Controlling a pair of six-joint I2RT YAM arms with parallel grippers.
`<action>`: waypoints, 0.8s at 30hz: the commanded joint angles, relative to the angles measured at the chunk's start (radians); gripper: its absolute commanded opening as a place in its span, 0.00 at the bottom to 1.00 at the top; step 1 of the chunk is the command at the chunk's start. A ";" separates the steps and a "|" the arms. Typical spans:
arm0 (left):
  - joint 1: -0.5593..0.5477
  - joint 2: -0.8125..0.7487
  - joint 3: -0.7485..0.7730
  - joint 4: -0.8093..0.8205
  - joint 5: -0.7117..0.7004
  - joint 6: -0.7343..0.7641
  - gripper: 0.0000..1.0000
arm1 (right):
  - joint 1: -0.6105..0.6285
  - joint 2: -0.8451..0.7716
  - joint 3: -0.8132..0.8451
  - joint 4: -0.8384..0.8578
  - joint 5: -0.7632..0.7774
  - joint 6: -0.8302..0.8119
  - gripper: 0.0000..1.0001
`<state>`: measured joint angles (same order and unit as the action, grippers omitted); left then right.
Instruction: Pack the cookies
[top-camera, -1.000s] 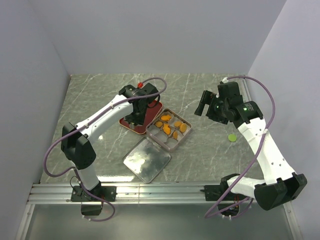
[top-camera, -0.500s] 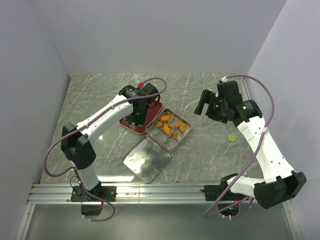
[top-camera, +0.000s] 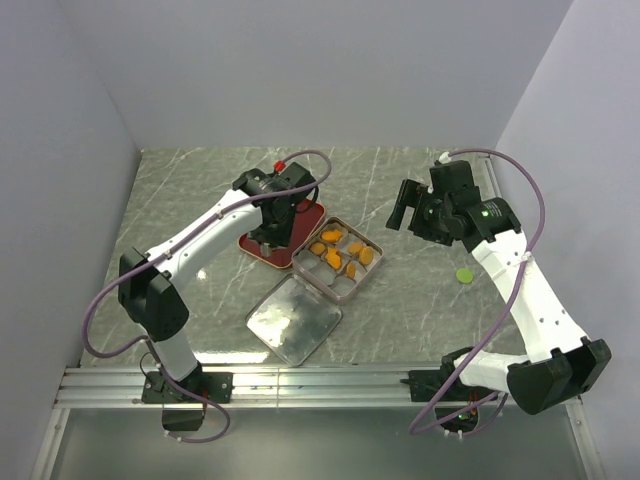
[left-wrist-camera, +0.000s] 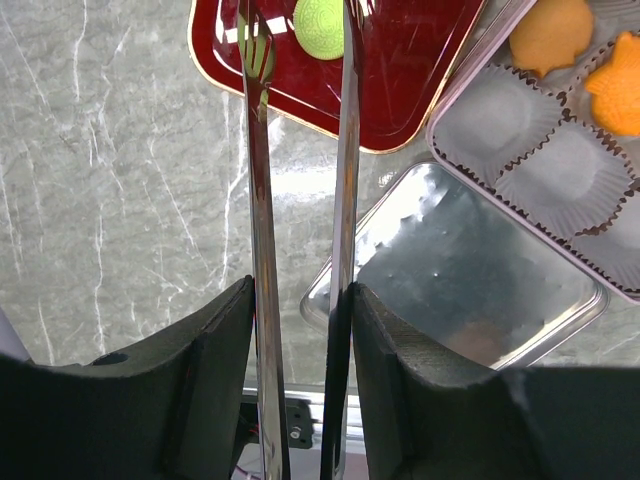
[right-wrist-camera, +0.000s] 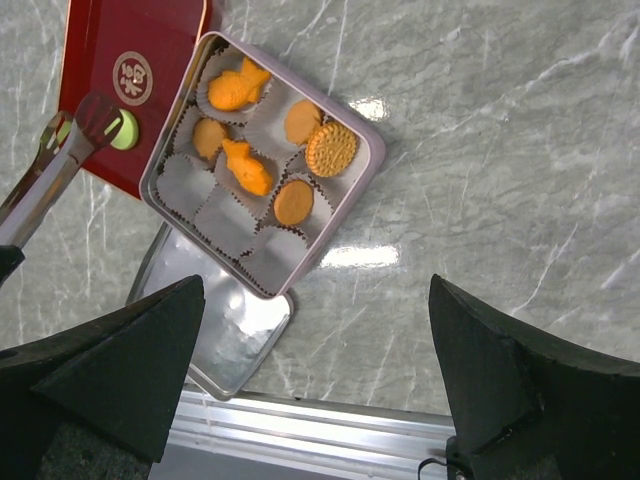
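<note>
Several orange cookies lie in paper cups in a pink tin box; they also show in the right wrist view. One green cookie lies on a red tray. Another green cookie lies on the table at the right. My left gripper is shut on metal tongs. The tongs' tips straddle the tray's green cookie, with the right tip against it. My right gripper is open and empty, held above the table right of the box.
The box's metal lid lies flat in front of the box, close to the red tray. Several paper cups at the near end of the box hold nothing. White walls enclose the table on the left, the back and the right.
My left arm has shifted slightly towards the back, with the tongs still over the red tray. My right gripper has drifted a little to the left.
</note>
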<state>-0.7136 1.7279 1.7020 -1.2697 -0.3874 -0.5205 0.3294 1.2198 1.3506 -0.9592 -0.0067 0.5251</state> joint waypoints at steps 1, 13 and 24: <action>0.003 -0.044 0.009 0.020 0.012 -0.019 0.48 | 0.013 0.000 0.048 0.016 0.027 -0.017 1.00; 0.005 -0.047 -0.114 0.079 0.051 -0.019 0.47 | 0.017 -0.006 0.045 0.014 0.030 -0.019 1.00; 0.003 -0.045 -0.099 0.041 0.039 -0.015 0.41 | 0.019 -0.006 0.045 0.016 0.031 -0.017 1.00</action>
<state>-0.7120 1.7210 1.5871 -1.2160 -0.3454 -0.5209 0.3393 1.2201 1.3540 -0.9592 0.0082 0.5220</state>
